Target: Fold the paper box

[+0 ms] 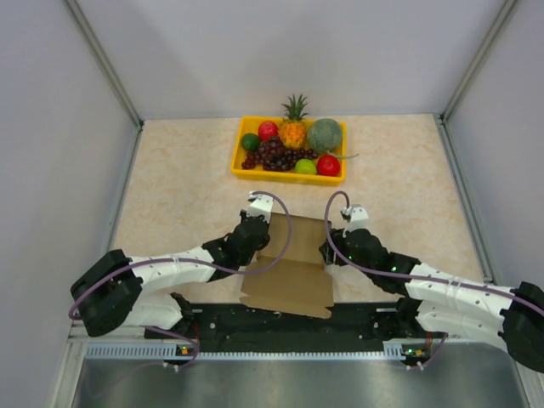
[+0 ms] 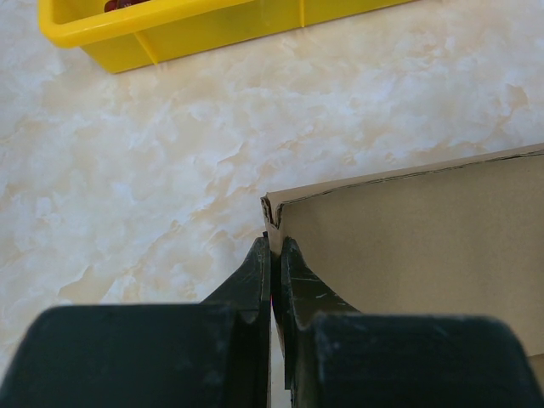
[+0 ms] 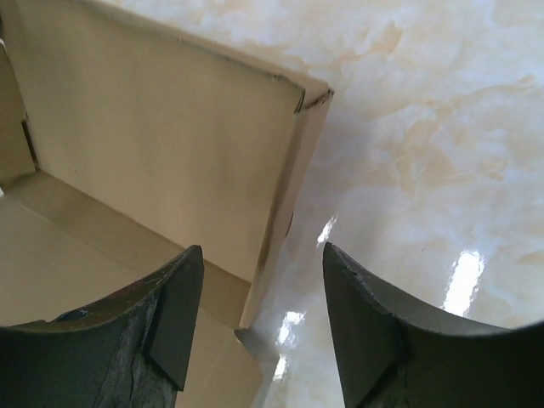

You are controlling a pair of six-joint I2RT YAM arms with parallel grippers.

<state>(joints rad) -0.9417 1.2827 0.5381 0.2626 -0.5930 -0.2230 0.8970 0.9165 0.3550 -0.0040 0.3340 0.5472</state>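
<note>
Pinching the left wall of the paper box (image 1: 289, 272), the left gripper (image 2: 272, 251) is clamped shut on it, apparently to hold it upright. The right gripper (image 3: 262, 249) stands open astride the right wall, gripping nothing. Both flank the box, which sits on the near side of the yellow tray (image 1: 289, 177).

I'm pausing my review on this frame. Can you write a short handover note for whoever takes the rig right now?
Left gripper: shut on the left wall of the paper box, near its far corner.
Right gripper: open, straddling the right wall with one finger inside and one outside, not gripping.
Where: the paper box sits on the table between the arms; the yellow fruit tray stands beyond it, apart.
Done: the far and right walls stand upright and meet at a corner.
Left: the near panel lies flat toward the bases; it probably needs folding over and tucking.
</note>
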